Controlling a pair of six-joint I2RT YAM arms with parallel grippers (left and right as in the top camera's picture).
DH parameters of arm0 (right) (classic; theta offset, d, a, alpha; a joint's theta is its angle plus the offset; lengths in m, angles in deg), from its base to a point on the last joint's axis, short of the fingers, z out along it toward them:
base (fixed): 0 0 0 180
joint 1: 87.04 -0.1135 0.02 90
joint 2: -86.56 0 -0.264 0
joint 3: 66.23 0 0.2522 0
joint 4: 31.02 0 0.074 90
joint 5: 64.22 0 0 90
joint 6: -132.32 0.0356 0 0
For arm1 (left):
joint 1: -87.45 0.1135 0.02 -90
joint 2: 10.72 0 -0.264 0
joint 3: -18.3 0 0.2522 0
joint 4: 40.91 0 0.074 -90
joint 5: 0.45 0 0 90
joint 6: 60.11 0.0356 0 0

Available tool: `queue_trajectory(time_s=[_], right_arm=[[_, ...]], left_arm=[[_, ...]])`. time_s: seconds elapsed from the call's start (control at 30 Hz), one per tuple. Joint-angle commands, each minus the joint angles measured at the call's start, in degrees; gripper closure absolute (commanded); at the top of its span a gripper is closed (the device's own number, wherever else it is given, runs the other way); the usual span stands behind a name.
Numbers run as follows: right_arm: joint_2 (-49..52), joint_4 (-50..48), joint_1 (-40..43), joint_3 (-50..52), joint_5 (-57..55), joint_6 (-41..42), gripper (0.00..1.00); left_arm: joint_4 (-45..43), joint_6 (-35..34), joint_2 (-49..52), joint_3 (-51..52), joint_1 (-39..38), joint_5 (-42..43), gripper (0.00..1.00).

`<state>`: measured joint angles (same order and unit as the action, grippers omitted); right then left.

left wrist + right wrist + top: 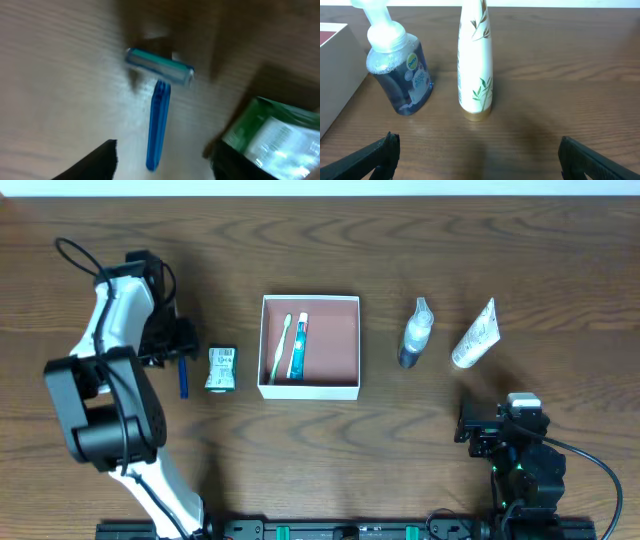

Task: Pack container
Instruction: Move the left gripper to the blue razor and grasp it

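The container [340,386], a square white box with a reddish-brown inside, sits mid-table and holds a toothbrush [279,346] and a blue toothpaste tube [299,345]. Its white wall shows at the left of the right wrist view [335,80]. A blue razor [184,377] lies left of it, next to a green-and-white packet [221,369]. My left gripper [176,345] is open just above the razor [159,120], its fingers [162,167] either side of the handle's end, with the packet [280,137] close by. My right gripper [480,430] is open and empty [480,160], facing a blue pump bottle [402,75] and a white tube [475,65].
The pump bottle [415,333] and the white tube [476,335] lie right of the box on the brown wooden table. The right arm's base [525,470] sits at the front right edge, the left arm [110,400] along the left side.
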<state>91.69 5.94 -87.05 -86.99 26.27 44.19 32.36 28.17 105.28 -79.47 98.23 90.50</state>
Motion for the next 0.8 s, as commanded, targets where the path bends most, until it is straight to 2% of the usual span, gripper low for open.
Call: queue_trajectory(time_s=[0.0, 0.13, 0.33, 0.67, 0.7, 0.77], right_arm=[[-0.46, -0.04, -0.37, 0.17, 0.39, -0.66, 0.01], [-0.46, -0.04, -0.37, 0.17, 0.39, -0.66, 0.01], [-0.46, -0.04, -0.37, 0.17, 0.39, -0.66, 0.01], [-0.46, -0.04, -0.37, 0.17, 0.39, -0.66, 0.01], [-0.46, -0.04, -0.37, 0.17, 0.39, -0.66, 0.01], [-0.46, -0.04, -0.37, 0.17, 0.39, -0.66, 0.01]], left_arm=[[-0.55, 0.66, 2.56, 0.5, 0.09, -0.09, 0.42], [-1.53, 0.63, 4.61, 0.55, 0.09, -0.07, 0.44], [-2.93, 0.68, 4.9, 0.76, 0.2, -0.11, 0.63], [-5.79, 1.09, 4.9, 4.07, 0.2, -0.13, 0.81], [-5.6, 1.09, 4.85, 4.02, 0.2, -0.11, 0.88], [-4.81, 1.09, 4.72, 3.54, 0.2, -0.11, 0.94]])
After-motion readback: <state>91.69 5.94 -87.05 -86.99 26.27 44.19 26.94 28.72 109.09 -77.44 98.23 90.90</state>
